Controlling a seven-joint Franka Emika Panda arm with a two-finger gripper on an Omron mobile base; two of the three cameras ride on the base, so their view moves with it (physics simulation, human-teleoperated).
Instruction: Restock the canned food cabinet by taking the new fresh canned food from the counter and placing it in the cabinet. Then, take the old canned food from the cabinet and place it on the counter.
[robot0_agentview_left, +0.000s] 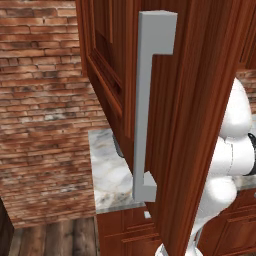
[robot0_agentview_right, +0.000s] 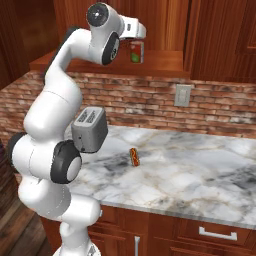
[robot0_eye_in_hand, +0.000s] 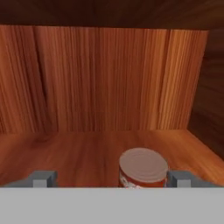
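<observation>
Tool (robot0_eye_in_hand: 112, 178): jaws spread wide, gripping nothing. In the hand view both fingertips (robot0_eye_in_hand: 43, 178) sit low, one at 7 o'clock and one at 5 o'clock, with a wide gap between them.

Can (robot0_eye_in_hand: 143, 168): red body, pale grey lid, upright on the cabinet floor (robot0_eye_in_hand: 87, 151). It stands inside the gap, offset toward the 5 o'clock fingertip, just beside it; contact cannot be confirmed. Wood-grain back wall (robot0_eye_in_hand: 109, 78) lies behind the can, well apart from it.

Right base view: arm (robot0_agentview_right: 50, 125) rises from 7 o'clock and bends to 12 o'clock, with the wrist reaching into the open cabinet (robot0_agentview_right: 165, 62). The can (robot0_agentview_right: 136, 52) shows just beyond the wrist end, on the cabinet shelf, above the brick backsplash (robot0_agentview_right: 150, 100).

Bench (robot0_agentview_right: 190, 170): marble slab. Items on it:
- Toaster (robot0_agentview_right: 90, 129), grey, at 9 o'clock of the slab, partly behind the arm.
- Small reddish-orange item (robot0_agentview_right: 134, 156), lying flat near slab centre, well apart from the toaster; too small to identify.
- Wall outlet (robot0_agentview_right: 182, 95) on the brick above the bench.

Left base view: the open cabinet door (robot0_agentview_left: 200, 125) stands edge-on across the centre, with the pale grey bar handle (robot0_agentview_left: 145, 110) running vertically. A bench corner (robot0_agentview_left: 107, 175) shows at 7 o'clock of the handle.
</observation>
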